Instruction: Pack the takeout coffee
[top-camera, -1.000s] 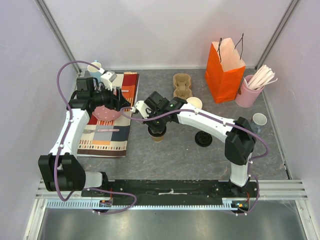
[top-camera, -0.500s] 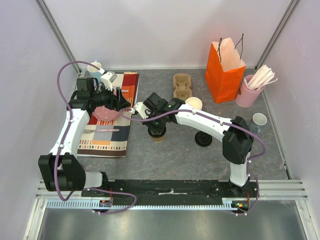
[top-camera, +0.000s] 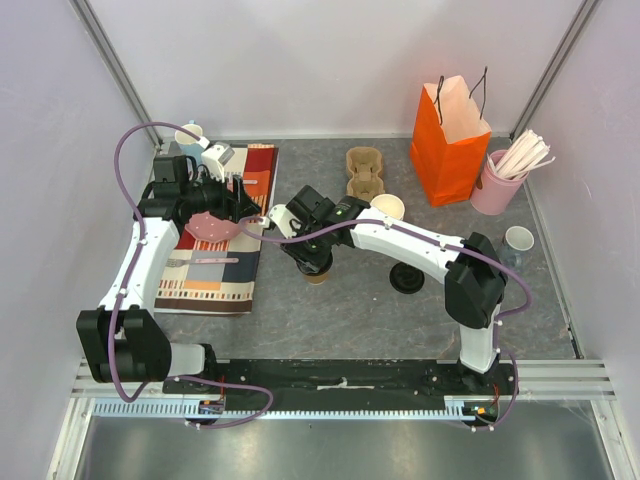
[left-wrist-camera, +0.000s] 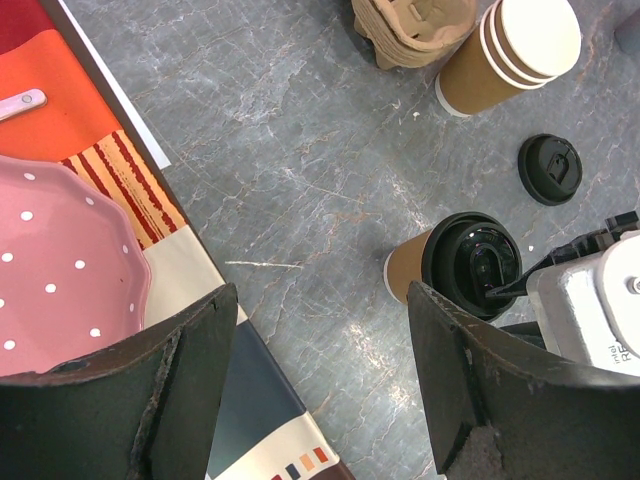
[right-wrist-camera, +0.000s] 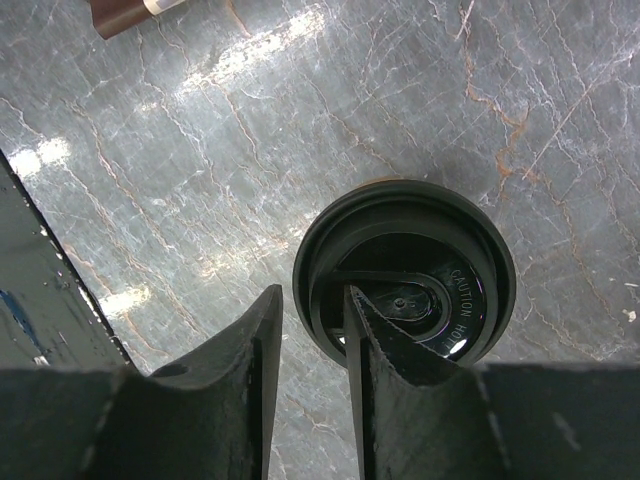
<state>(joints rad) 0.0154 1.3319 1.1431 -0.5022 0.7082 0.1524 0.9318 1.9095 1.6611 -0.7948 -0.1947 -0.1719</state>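
Your right gripper is opening over the lid of the takeout coffee, upright at center frame in the top view; your left gripper hangs spread wide, empty.

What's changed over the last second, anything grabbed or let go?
The right gripper held nearly still over the takeout coffee; its fingers straddle the lid's rim, no clear grab or release. The coffee, the left gripper, the loose lid and the rest stayed put.
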